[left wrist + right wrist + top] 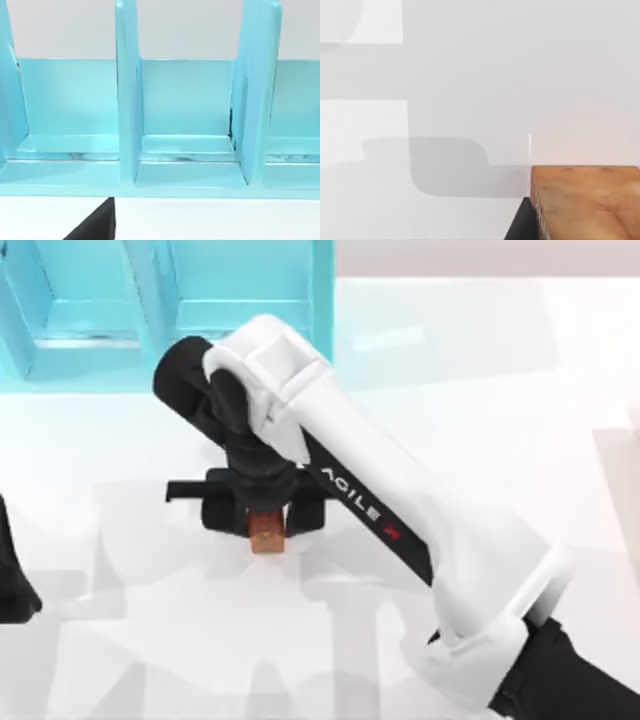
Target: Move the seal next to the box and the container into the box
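Near the table's [120, 660] middle, in front of the blue box [240, 310], my right gripper [266, 523] clamps the rust-orange seal [267, 531]. My left arm [15, 580] sits parked at the left edge, its jaws' state beyond telling.

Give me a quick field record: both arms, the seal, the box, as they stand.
right gripper: over mid-table, fingers closed on the seal
seal: orange-brown block between the fingers, also in the right wrist view
box: blue, divided, at the table's far left
left arm: parked at the left edge
table: white
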Controlling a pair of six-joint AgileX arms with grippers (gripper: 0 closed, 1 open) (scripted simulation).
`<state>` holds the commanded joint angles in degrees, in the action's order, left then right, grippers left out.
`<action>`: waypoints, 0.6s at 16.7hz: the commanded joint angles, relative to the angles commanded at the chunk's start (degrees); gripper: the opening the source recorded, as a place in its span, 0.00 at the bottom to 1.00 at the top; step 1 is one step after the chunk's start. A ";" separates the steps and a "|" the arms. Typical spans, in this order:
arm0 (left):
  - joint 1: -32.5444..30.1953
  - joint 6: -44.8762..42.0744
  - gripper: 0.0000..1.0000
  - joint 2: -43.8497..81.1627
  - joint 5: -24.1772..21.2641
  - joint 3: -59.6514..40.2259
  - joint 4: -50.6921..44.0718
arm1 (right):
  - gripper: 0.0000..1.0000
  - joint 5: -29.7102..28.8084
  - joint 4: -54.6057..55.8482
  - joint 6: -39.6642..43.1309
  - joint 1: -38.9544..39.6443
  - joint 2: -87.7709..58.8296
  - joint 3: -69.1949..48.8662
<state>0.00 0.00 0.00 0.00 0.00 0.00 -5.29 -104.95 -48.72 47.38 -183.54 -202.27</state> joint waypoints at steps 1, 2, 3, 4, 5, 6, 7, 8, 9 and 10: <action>0.00 0.00 1.00 0.00 0.00 0.00 0.00 | 0.00 0.00 0.00 0.00 0.00 0.00 0.00; 0.00 0.00 1.00 0.00 0.00 0.00 0.00 | 0.00 0.00 0.00 0.00 0.00 0.00 0.00; 0.00 0.00 1.00 0.00 0.00 0.00 0.00 | 0.00 0.00 0.00 0.00 0.00 0.00 0.00; 0.00 0.00 1.00 0.00 0.00 0.00 0.00 | 0.00 0.20 1.27 -0.08 0.51 0.19 0.19; 0.00 0.00 1.00 0.00 0.00 0.00 0.00 | 0.00 0.20 1.30 -0.07 0.51 0.24 0.25; 0.00 0.00 1.00 0.00 0.00 0.00 0.00 | 0.00 0.20 1.59 0.01 0.43 0.76 0.88; 0.00 0.00 1.00 0.00 0.00 0.00 0.00 | 0.00 0.20 2.14 0.17 0.28 1.76 2.12; 0.00 0.00 1.00 0.00 0.00 0.00 0.00 | 0.00 0.21 2.95 0.39 0.06 3.20 3.97; 0.00 0.00 1.00 0.00 0.00 0.00 0.00 | 0.00 0.23 3.97 0.66 -0.22 5.03 6.41; 0.00 0.00 1.00 0.00 0.00 0.00 0.00 | 0.00 0.27 5.18 0.98 -0.55 7.20 9.44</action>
<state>0.00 0.00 0.00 0.00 0.00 0.00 -5.02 -99.77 -47.74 46.82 -176.35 -192.83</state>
